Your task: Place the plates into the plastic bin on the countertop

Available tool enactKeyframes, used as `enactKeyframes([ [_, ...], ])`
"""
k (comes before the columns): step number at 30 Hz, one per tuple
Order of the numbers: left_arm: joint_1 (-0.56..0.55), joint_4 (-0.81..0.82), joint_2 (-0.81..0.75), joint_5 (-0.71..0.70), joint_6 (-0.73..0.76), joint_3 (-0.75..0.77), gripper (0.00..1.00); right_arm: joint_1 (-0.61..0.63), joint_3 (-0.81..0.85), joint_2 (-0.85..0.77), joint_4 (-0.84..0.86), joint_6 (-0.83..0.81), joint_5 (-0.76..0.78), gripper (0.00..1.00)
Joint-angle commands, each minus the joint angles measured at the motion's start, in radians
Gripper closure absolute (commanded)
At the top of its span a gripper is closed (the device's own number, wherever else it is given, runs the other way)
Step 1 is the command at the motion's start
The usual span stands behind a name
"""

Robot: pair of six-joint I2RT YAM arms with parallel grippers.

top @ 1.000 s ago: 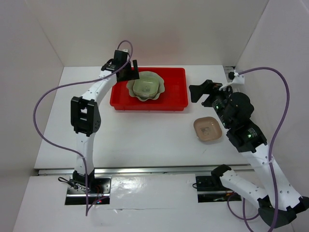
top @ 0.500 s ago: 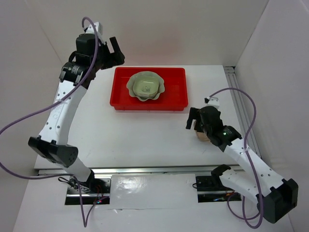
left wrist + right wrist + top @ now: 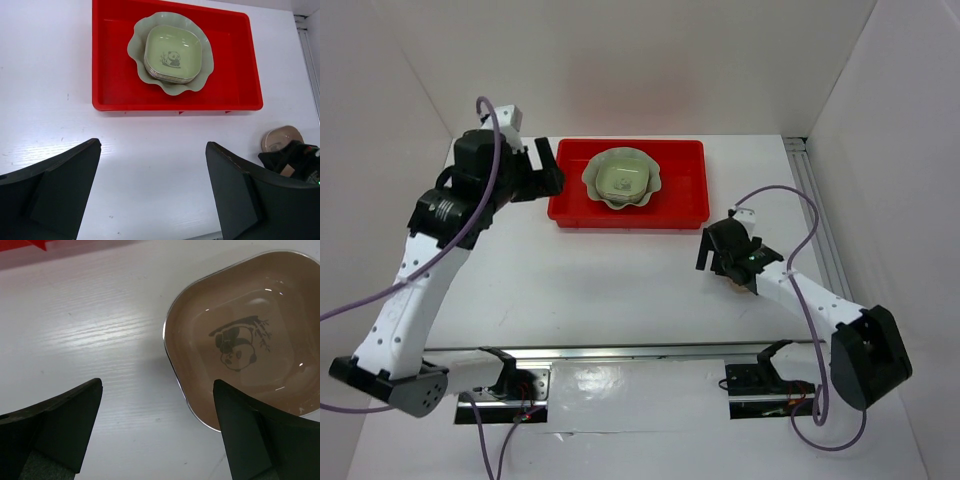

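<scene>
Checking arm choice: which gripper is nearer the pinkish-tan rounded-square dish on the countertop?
Right. The right gripper hovers over the dish; the left gripper is far off, by the left end of the red plastic bin.

Open countertop [image 3: 610,270] lies between red bin [image 3: 685,188] and tan dish [image 3: 240,340].

Bin [image 3: 235,75], far centre.
Square dishes [image 3: 172,54] atop scalloped dish [image 3: 137,42] inside; lone dish [image 3: 245,370] on countertop [image 3: 600,280], nearer, rightward.

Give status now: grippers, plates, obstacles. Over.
Open, empty: left gripper, right gripper. One tan plate on countertop, at right gripper. Stack in bin. Nothing blocks.
</scene>
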Motion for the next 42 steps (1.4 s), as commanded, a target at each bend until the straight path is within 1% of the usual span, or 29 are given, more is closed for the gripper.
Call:
enactKeyframes([
  [1, -0.018, 0.041, -0.097, -0.033, 0.027, -0.041, 0.01, 0.006, -0.027, 0.032, 0.106, 0.034, 0.064, 0.02],
  [4, -0.038, 0.081, -0.131, -0.012, 0.036, -0.087, 0.01, 0.006, -0.036, 0.078, 0.131, 0.044, 0.064, 0.03],
  [9, -0.047, 0.081, -0.15, -0.023, 0.036, -0.087, 0.01, 0.006, -0.045, 0.173, 0.193, 0.044, 0.064, 0.06],
  [11, -0.047, 0.099, -0.15, 0.002, 0.046, -0.098, 0.01, 0.006, -0.056, 0.192, 0.204, 0.044, 0.064, 0.06],
  [15, -0.047, 0.11, -0.17, 0.034, 0.056, -0.118, 0.01, -0.003, -0.077, 0.232, 0.246, 0.054, 0.074, 0.14],
  [16, -0.047, 0.121, -0.18, 0.034, 0.056, -0.118, 0.01, -0.003, -0.077, 0.232, 0.246, 0.054, 0.074, 0.18],
  [17, -0.047, 0.121, -0.18, 0.034, 0.065, -0.127, 0.01, -0.003, -0.088, 0.232, 0.259, 0.054, 0.057, 0.28],
  [18, -0.047, 0.121, -0.18, 0.034, 0.065, -0.127, 0.01, -0.003, -0.1, 0.232, 0.259, 0.063, 0.048, 0.34],
  [19, -0.047, 0.121, -0.189, 0.034, 0.065, -0.127, 0.01, -0.003, -0.1, 0.232, 0.275, 0.063, 0.038, 0.43],
  [20, -0.047, 0.121, -0.189, 0.034, 0.065, -0.127, 0.01, 0.008, -0.114, 0.218, 0.284, 0.072, 0.028, 0.63],
  [23, -0.056, 0.13, -0.189, 0.034, 0.065, -0.127, 0.01, 0.043, -0.125, 0.206, 0.272, 0.086, 0.028, 0.79],
  [25, -0.056, 0.13, -0.189, 0.034, 0.065, -0.127, 0.01, 0.069, -0.125, 0.181, 0.263, 0.095, 0.018, 0.85],
  [27, -0.056, 0.13, -0.189, 0.034, 0.065, -0.136, 0.01, 0.121, -0.111, 0.163, 0.25, 0.115, 0.018, 0.9],
  [28, -0.056, 0.13, -0.189, 0.034, 0.065, -0.137, 0.01, 0.141, -0.111, 0.145, 0.241, 0.124, 0.018, 0.94],
  [31, -0.056, 0.13, -0.189, 0.034, 0.065, -0.137, 0.01, 0.245, -0.038, 0.12, 0.189, 0.159, 0.037, 0.94],
  [32, -0.056, 0.13, -0.189, 0.034, 0.065, -0.137, 0.01, 0.277, -0.01, 0.111, 0.148, 0.159, 0.046, 0.97],
  [33, -0.056, 0.13, -0.189, 0.034, 0.065, -0.137, 0.01, 0.343, 0.051, 0.111, 0.128, 0.185, 0.078, 0.97],
  [35, -0.056, 0.13, -0.189, 0.034, 0.065, -0.137, 0.01, 0.409, 0.119, 0.121, 0.076, 0.196, 0.112, 0.97],
  [36, -0.056, 0.13, -0.189, 0.034, 0.065, -0.137, 0.01, 0.466, 0.155, 0.131, 0.062, 0.196, 0.136, 0.97],
  [37, -0.056, 0.13, -0.189, 0.022, 0.065, -0.137, 0.01, 0.491, 0.229, 0.14, 0.053, 0.196, 0.136, 0.97],
  [39, -0.056, 0.13, -0.189, 0.001, 0.065, -0.137, 0.01, 0.552, 0.303, 0.178, 0.042, 0.196, 0.136, 0.97],
  [40, -0.056, 0.13, -0.189, -0.01, 0.065, -0.137, 0.01, 0.569, 0.374, 0.19, 0.042, 0.18, 0.136, 0.97],
  [42, -0.056, 0.13, -0.189, -0.048, 0.05, -0.137, 0.01, 0.594, 0.445, 0.232, 0.078, 0.152, 0.136, 0.97],
])
